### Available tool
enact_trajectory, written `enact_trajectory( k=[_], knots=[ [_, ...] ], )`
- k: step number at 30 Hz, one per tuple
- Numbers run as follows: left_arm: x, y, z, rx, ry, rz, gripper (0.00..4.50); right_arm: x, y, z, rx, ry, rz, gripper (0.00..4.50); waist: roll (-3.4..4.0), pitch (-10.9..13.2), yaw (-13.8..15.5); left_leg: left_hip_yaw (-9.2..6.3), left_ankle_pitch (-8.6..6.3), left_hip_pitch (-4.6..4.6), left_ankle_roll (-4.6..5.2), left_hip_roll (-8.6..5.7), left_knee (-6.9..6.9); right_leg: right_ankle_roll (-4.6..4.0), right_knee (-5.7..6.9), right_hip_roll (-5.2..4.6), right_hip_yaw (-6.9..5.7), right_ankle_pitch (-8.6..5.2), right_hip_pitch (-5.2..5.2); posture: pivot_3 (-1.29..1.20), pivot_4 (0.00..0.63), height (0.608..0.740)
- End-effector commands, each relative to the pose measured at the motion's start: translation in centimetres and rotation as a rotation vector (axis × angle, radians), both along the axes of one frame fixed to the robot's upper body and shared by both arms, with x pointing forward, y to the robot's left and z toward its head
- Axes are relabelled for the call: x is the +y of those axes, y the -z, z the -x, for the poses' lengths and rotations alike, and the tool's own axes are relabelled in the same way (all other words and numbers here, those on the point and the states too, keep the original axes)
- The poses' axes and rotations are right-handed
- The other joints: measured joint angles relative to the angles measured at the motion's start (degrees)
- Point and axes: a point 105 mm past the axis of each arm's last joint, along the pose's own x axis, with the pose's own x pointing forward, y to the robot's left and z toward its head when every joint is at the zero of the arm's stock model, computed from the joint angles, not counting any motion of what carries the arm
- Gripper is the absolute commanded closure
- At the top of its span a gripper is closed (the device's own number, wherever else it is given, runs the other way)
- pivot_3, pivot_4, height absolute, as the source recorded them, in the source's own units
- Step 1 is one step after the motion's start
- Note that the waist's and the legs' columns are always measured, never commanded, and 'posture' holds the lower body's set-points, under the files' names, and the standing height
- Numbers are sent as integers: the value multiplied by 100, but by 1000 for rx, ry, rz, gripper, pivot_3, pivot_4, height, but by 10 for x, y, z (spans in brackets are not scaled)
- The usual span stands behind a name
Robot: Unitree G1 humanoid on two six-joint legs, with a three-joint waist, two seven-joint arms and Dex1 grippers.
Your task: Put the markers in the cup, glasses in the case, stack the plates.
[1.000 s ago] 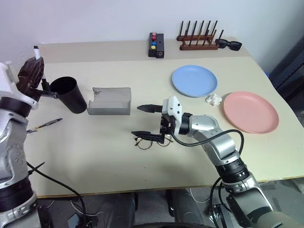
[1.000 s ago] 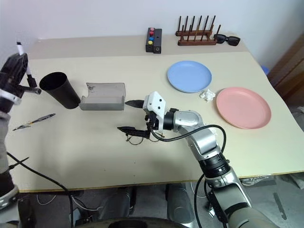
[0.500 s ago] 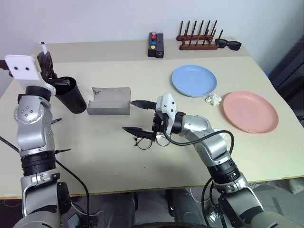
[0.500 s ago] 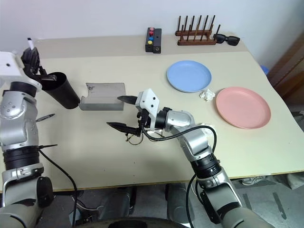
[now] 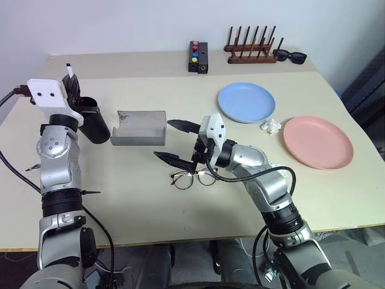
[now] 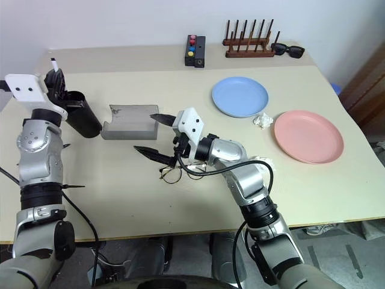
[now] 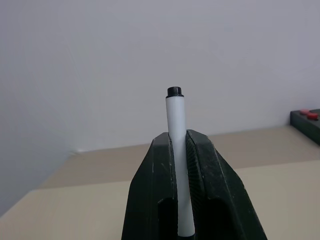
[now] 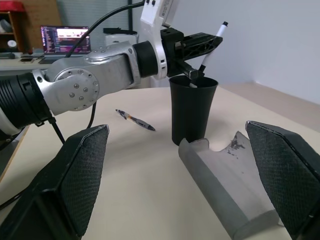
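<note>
My left gripper [image 5: 73, 90] is shut on a white marker [image 7: 175, 115] with black ends. It holds the marker nearly upright over the black cup [image 5: 93, 124], with the lower end at the cup's mouth [image 8: 192, 77]. The grey case [image 5: 139, 127] lies open beside the cup. My right gripper [image 5: 175, 142] is open and points toward the case, hovering well above the wire-rimmed glasses [image 5: 192, 178] on the table. A second slim marker [image 8: 135, 120] lies on the table in front of the cup. The blue plate [image 5: 245, 102] and the pink plate [image 5: 317, 141] sit apart on the right.
A crumpled white scrap [image 5: 271, 126] lies between the plates. At the back edge stand a black box with coloured buttons [image 5: 198, 56], a wooden peg rack [image 5: 249, 51] and black sunglasses [image 5: 290, 56].
My left arm swung in from the left and lowered the marker to the cup's mouth. My right gripper lifted slightly higher above the glasses, still open.
</note>
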Motion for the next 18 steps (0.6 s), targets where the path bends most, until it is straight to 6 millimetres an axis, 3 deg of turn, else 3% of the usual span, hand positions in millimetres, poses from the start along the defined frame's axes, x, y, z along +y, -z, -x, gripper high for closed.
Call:
enact_trajectory(
  k=[1,3,8,14,16,18],
  knots=[
    [-3,-8,2,-35,1,-11,3643,-1,-14,6,-42,-11,-37,0,0,0,-3,0,0,0,0,0,0,0,0,0,0,0,0,0,150,740],
    [-3,-7,2,-32,0,-10,2839,0,-13,6,-40,-11,-38,0,0,0,-2,0,0,0,0,0,0,0,0,0,0,0,0,0,150,740],
    [-3,-5,2,-24,-7,-11,287,0,-13,7,-35,-16,-40,0,0,0,-2,-1,0,0,0,0,0,0,0,0,0,0,0,0,150,740],
    [1,-17,8,-74,-21,18,287,2,-13,7,-34,-28,-41,0,0,0,-1,-1,0,0,0,0,0,0,0,0,0,0,0,0,150,740],
    [8,-25,14,-100,-40,40,287,3,-13,7,-33,-32,-41,0,0,0,-2,-1,0,0,0,0,0,0,0,0,0,0,0,0,150,740],
    [30,-31,24,-124,-119,84,287,3,-14,7,-33,-33,-42,0,0,0,-18,-1,0,0,0,0,0,0,0,0,0,0,0,0,150,740]
  ],
)
